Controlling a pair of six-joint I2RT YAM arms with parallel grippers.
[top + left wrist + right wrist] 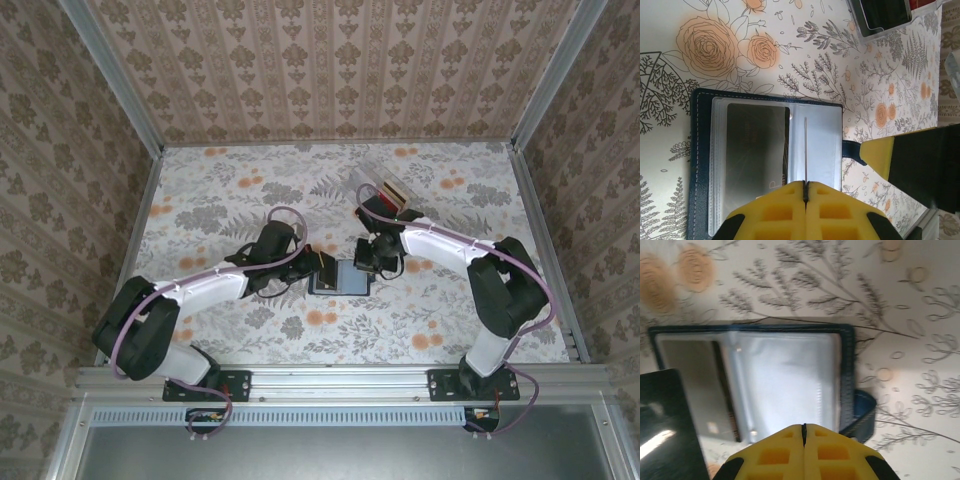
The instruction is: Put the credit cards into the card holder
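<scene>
- On the floral table (230, 210), smack between the two arms, we've got the card holder (340, 280) lying open and flat. Its clear sleeves face up and the closing tab (852, 150) sticks out on one side.
- Further back sits the clear plastic box (385, 190), well apart from the holder. We can see a dark card and something red in it.
- One sleeve already has a dark grey card (755, 150) in it, and the sleeve next to it looks empty to us.
- The left gripper (805, 184) is pinched tight on a dark grey card (667, 425). From its own wrist we only get a thin edge-on line hanging over the holder.
- The right gripper (803, 427) hovers over the holder's right side with its fingers pressed together. We can't see anything between them.
- Handling-wise, we reckon these cards are super light, stiff and pretty slick. Gripping near one short end makes sense, since the other end stays free to find the sleeve mouth.
- The sleeves look soft and floppy, and the holder is light enough to skate on the table. We'd pin it down on the navy rim (847, 370) rather than on the plastic.
</scene>
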